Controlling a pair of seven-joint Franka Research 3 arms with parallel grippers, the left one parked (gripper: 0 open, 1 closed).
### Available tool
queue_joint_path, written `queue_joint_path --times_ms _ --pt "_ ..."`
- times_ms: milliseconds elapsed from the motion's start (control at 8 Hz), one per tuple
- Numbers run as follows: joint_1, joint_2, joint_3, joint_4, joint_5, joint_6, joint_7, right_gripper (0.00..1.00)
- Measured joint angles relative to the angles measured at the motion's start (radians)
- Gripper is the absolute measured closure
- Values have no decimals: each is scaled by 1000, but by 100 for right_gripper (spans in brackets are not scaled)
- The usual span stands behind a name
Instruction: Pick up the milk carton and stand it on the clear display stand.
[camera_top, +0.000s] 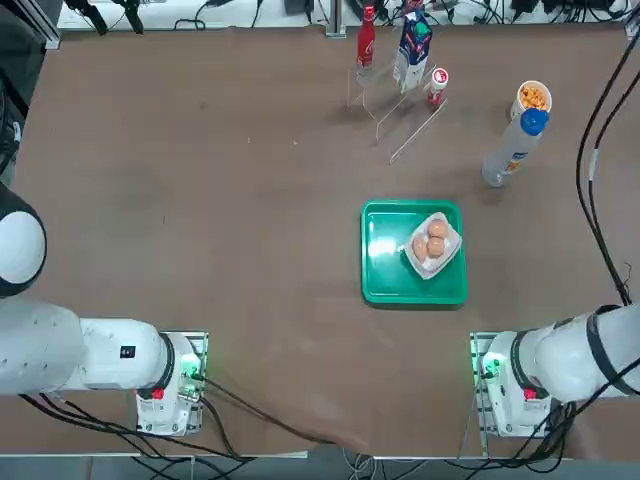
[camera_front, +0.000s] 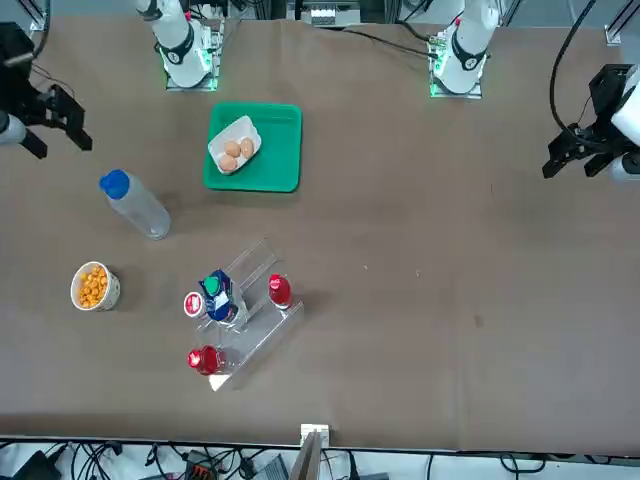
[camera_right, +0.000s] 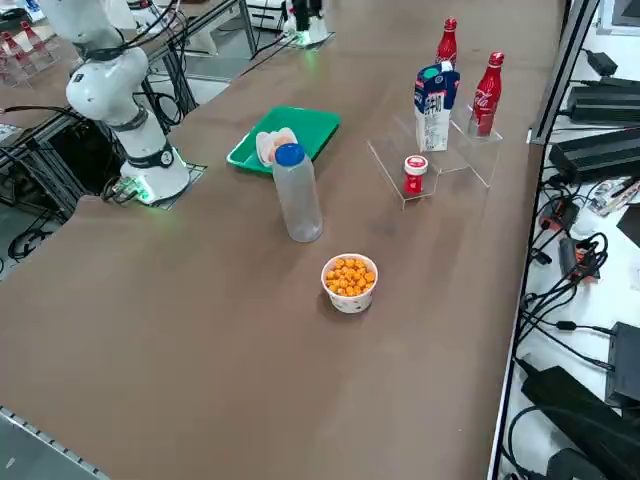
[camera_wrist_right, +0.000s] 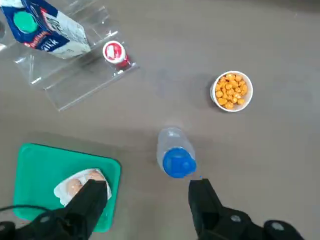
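The milk carton, dark blue and white with a green patch on top, stands upright on the clear display stand at the table's far side. My right gripper hangs high above the table, well back from the stand and over the blue-capped bottle. It is open with nothing between its fingers.
Two slim red bottles and a small red white-capped one share the stand. A white bottle with blue cap and a cup of orange snacks stand right of it. A green tray holds eggs.
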Motion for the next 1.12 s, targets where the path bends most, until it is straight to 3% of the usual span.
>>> queue_joint_path --times_ms 125,250,500,625,1125 --pt "-29 -21 8 -30 2 3 -17 0" --pt "-72 -33 47 -48 12 10 -19 0" --pt "-180 -38 171 -75 38 37 -19 0" --pt "-196 -38 194 -87 41 52 -19 0" --pt "-204 -38 201 -93 44 60 -19 0"
